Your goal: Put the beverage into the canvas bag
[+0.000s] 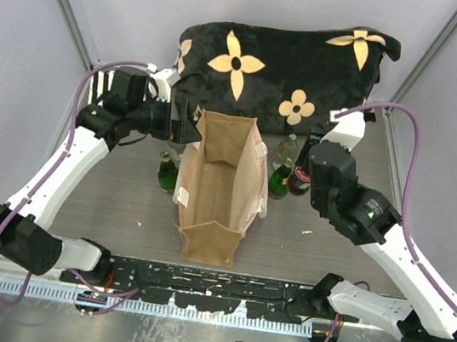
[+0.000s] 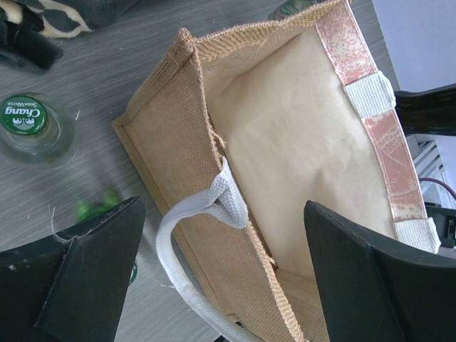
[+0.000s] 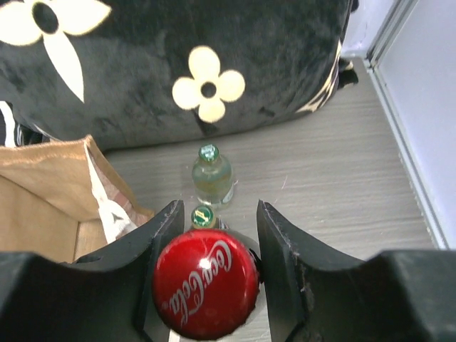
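The tan canvas bag [image 1: 217, 188] stands open in the middle of the table, and its inside [image 2: 299, 135] is empty. My left gripper [image 1: 194, 127] is open and straddles the bag's left wall [image 2: 214, 278] next to a pale handle [image 2: 178, 242]. My right gripper [image 1: 299, 168] is shut on a dark Coca-Cola bottle [image 1: 299, 180] with a red cap [image 3: 206, 283], held in the air right of the bag. The bag's corner shows in the right wrist view [image 3: 43, 192].
A black flowered cushion [image 1: 279, 62] lies behind the bag. A clear bottle [image 3: 211, 178] and a green-capped bottle [image 3: 203, 216] stand just beyond the cola bottle. A green Chang bottle [image 2: 23, 115] stands left of the bag [image 1: 166, 170]. Grey walls enclose the sides.
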